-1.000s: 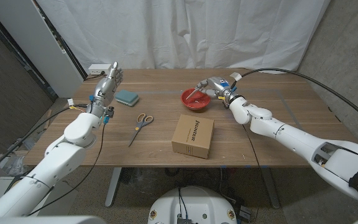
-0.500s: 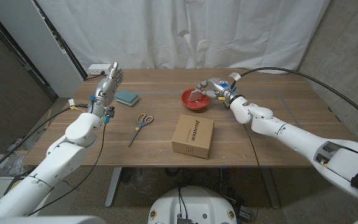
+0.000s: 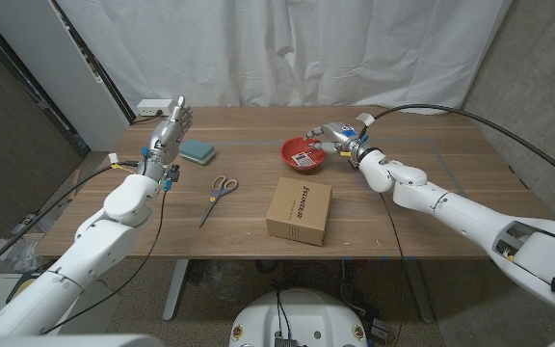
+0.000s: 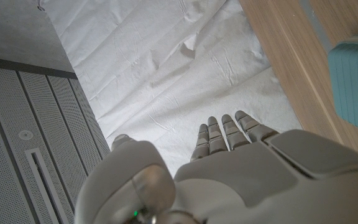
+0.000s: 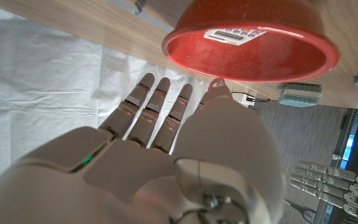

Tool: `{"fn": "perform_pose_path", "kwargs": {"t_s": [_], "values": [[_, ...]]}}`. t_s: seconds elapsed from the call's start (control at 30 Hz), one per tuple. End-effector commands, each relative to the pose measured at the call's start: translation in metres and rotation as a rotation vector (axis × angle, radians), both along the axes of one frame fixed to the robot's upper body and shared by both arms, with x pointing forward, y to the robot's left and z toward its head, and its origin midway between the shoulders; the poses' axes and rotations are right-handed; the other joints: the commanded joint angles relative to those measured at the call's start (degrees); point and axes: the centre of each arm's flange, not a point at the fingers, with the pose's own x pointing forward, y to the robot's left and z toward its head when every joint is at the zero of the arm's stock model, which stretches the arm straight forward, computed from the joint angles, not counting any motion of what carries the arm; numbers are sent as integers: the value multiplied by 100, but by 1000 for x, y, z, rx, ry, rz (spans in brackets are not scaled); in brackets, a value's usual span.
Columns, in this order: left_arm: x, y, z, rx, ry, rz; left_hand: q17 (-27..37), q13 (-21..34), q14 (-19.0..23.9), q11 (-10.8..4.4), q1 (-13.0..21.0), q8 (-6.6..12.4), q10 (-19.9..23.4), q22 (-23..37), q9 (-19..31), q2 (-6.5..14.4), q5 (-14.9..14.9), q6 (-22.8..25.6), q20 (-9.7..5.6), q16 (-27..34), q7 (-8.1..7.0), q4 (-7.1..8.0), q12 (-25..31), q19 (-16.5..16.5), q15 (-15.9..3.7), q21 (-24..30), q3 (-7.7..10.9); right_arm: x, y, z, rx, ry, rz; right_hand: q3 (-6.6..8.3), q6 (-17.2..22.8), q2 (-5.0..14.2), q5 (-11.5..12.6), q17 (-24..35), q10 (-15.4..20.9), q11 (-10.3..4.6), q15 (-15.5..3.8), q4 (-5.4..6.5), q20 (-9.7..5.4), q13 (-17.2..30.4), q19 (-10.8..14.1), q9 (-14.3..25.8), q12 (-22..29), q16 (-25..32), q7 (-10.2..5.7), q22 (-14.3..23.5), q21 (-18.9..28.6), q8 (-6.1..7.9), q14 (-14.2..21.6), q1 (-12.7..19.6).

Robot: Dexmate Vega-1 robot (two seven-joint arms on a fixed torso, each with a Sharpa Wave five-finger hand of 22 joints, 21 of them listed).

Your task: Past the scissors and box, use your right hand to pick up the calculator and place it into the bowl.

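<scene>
The calculator (image 3: 303, 155) lies inside the red bowl (image 3: 284, 151) at the table's far middle; in the right wrist view the calculator (image 5: 235, 35) rests tilted against the inner wall of the bowl (image 5: 291, 62). My right hand (image 3: 331, 133) hovers just over the bowl's right rim, holding nothing. Its fingers (image 5: 157, 102) are partly bent and slightly apart. The scissors (image 3: 222, 187) and the cardboard box (image 3: 300, 210) lie nearer to me. My left hand (image 3: 169, 130) stands upright at the far left, fingers (image 4: 225, 134) extended, holding nothing.
A teal sponge (image 3: 198, 149) lies just right of my left hand. A white power strip (image 3: 152, 105) sits at the table's far left corner. A black cable (image 3: 422, 109) arcs over the right arm. White cloth hangs behind the table.
The right hand held the calculator over the bowl, tipped it in and let it go. The calculator now lies in the bowl. The left arm stayed still.
</scene>
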Motion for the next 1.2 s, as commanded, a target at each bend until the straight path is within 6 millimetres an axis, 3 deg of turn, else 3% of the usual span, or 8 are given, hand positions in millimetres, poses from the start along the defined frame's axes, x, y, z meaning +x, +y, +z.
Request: {"fn": "perform_pose_path", "kwargs": {"t_s": [0.03, 0.23, 0.5, 0.6, 0.77, 1.2], "values": [[2, 0, 1, -1, -2, -7, 28, 16, 9, -22, 33, -5, 27, 31, 33, 7, -6, 46, -8, -18, -1, 7, 9, -22, 31, -8, -43, -7, -3, 4, -7, -6, 13, -55, -134, -27, -11, 12, -117, 6, -533, 82, -178, 7, -64, 21, -1, 10, 3, 3, 5, -35, -134, -157], [3, 3, 1, 0, -2, -10, 28, 16, 3, -25, 35, -5, 22, 31, 33, 10, -8, 45, -8, -21, -2, 7, 7, -20, 49, -6, -50, -12, -2, 9, 16, -13, 33, -137, -277, 26, -37, 25, -195, 77, -489, 273, -168, 13, -80, 20, 41, 46, 5, 5, 19, -68, -231, -525], [4, 6, 4, 10, -4, -14, 28, 16, 11, -45, 39, -4, 31, 31, 34, 15, -10, 48, -3, -17, -6, 7, 11, -22, 45, -6, -60, -18, 0, 15, 67, -25, 59, -174, -309, 59, -50, 26, -214, 132, -448, 370, -152, 15, -85, 5, 66, 59, 7, 6, 26, -78, -263, -712], [4, 7, 5, 16, -5, -16, 29, 16, 12, -39, 41, -4, 30, 32, 34, 17, -11, 46, -3, -17, -6, 8, 10, -21, 37, -5, -63, -21, 0, 17, 93, -18, 81, -182, -307, 68, -56, 23, -186, 223, -459, 392, -154, 12, -74, -4, 89, 63, 8, 4, 33, -77, -267, -764], [3, 8, 7, 26, -9, -23, 29, 16, 14, -40, 44, -5, 28, 32, 34, 23, -12, 46, -1, -16, -5, 8, 9, -24, 38, -6, -66, -28, -1, 19, 132, -14, 101, -190, -314, 83, -68, 12, -165, 369, -458, 424, -206, -4, -38, -20, 107, 51, 121, 0, 48, -80, -322, -842], [2, 4, 12, 43, -8, -40, 29, 16, 11, -29, 52, -4, 37, 32, 34, 40, -15, 47, -3, -17, -10, 9, 13, -23, 37, -5, -75, -41, -13, 27, 261, -2, 167, -216, -443, 204, -127, -4, -190, 551, -409, 591, -287, -47, 51, -58, 112, 52, 345, -9, 81, -118, -431, -1179]]}}
